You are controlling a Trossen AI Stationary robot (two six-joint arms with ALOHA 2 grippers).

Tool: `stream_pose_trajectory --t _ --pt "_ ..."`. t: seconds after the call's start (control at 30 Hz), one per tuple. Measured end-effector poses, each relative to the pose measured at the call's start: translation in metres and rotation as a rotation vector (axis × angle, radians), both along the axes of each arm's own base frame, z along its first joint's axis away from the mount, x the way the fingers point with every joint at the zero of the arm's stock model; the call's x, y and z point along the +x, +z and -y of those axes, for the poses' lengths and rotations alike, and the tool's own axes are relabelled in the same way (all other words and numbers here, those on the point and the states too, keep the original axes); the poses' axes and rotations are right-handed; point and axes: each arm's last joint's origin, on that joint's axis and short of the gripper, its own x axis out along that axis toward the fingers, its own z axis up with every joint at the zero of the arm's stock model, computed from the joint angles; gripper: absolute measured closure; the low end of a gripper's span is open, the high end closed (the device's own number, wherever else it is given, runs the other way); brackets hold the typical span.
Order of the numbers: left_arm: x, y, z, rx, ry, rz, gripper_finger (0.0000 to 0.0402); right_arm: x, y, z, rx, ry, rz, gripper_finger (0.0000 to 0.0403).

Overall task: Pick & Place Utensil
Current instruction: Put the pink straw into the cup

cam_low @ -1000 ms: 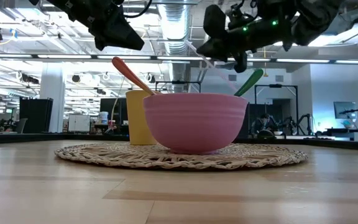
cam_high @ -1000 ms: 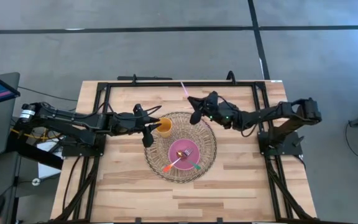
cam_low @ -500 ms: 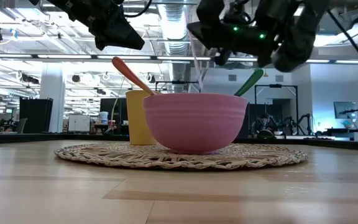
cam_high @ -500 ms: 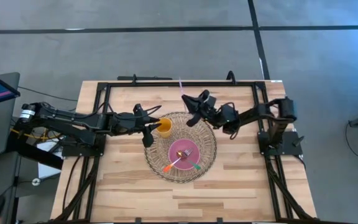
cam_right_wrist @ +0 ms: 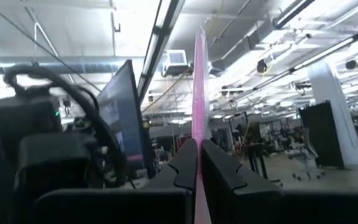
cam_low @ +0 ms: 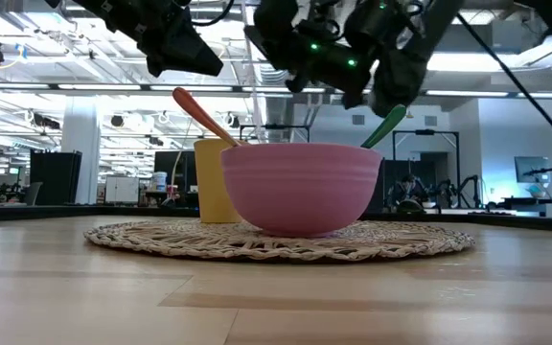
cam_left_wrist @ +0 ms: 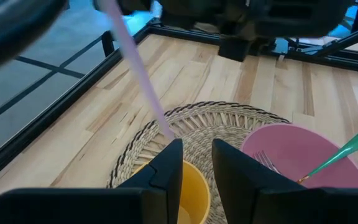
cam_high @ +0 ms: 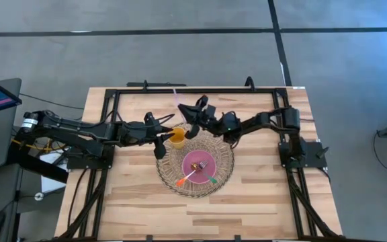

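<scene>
Pink utensil carried by the right gripper toward the yellow cup.

The pink utensil point(cam_high: 178, 96) was a thin, stiff, light stick, pinched near its middle between the closed fingers of the right gripper point(cam_high: 192, 115), its free length pointing toward 11 o'clock over the table; such a smooth, narrow handle would likely swivel in a pinch, so a hold close to its middle seemed safer. Just at 7 o'clock from that gripper stood the yellow cup point(cam_high: 176, 137) on the woven mat point(cam_high: 226, 167), beside the pink bowl point(cam_high: 198, 163) holding a fork, an orange-handled utensil and a green-handled utensil. The left gripper point(cam_high: 161, 140) hovered at the cup's 9 o'clock side, fingers parted, empty.
</scene>
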Motion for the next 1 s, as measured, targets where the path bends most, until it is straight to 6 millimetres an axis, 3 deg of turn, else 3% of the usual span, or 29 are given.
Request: stream_pose_trajectory --t 0.33,0.87,1.0 --pt "0.000 0.001 0.004 -0.001 -0.022 0.012 0.0314 0.018 -0.013 0.001 0.053 0.068 0.008 0.0394" --pt "0.000 0.002 0.004 -0.002 -0.021 0.017 0.0314 0.031 -0.045 0.002 0.138 0.069 -0.354 0.0392" --pt "0.000 0.002 0.004 -0.002 -0.021 0.017 0.0314 0.032 -0.046 0.002 0.140 0.068 -0.370 0.0375"
